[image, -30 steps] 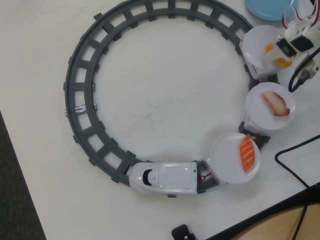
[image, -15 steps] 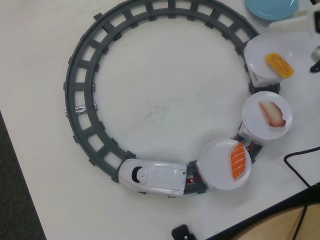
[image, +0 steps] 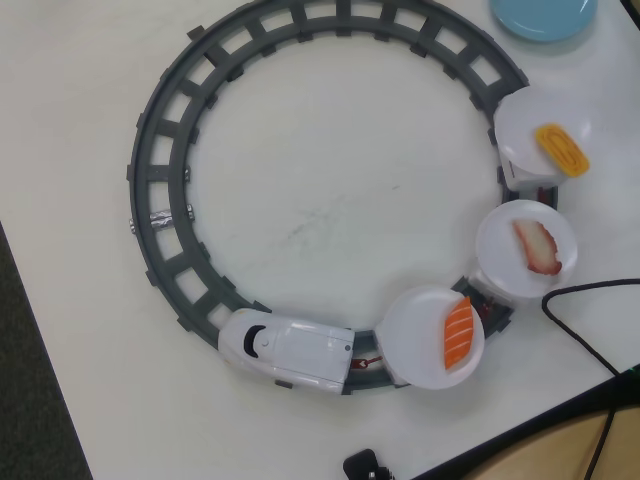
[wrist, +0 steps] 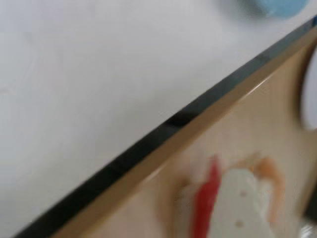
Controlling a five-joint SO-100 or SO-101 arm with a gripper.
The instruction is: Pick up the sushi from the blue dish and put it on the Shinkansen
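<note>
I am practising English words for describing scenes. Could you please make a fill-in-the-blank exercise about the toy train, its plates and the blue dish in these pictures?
1. In the overhead view, the Shinkansen pulls ____ white plates with sushi.
2. The plate nearest the engine carries a piece with an ____ striped topping.
3. The visible part of the blue dish, at the top right, is ____.
4. The grey track forms a ____.

Missing words: three; orange; empty; ring
</note>
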